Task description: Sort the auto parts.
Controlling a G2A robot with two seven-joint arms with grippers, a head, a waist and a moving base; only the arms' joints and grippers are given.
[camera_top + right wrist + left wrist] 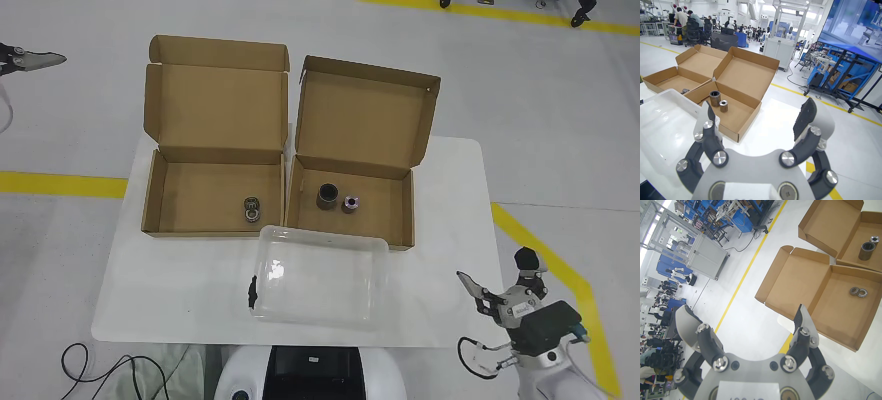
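1. Two ring bearings [858, 292] lie touching each other on the floor of the left cardboard box [190, 195], toward the corner nearest the robot and the neighbouring box.
2. A dark cylindrical sleeve [714, 98] stands upright in the right cardboard box [385, 210]. A smaller metal bushing [723, 106] stands upright just beside it.
3. The two boxes sit side by side on the white table [450, 180], each with its lid open and leaning back.
4. A clear plastic tray [320, 232] lies on the robot's side of the boxes, its far rim just beside their near walls.
5. The right gripper [757, 102] is at the table's right front corner, well apart from the parts. Its jaws are spread and hold nothing.
6. The left gripper [743, 308] hangs off the table to the left, over the floor with its yellow line [745, 272]. Its jaws are spread and empty.
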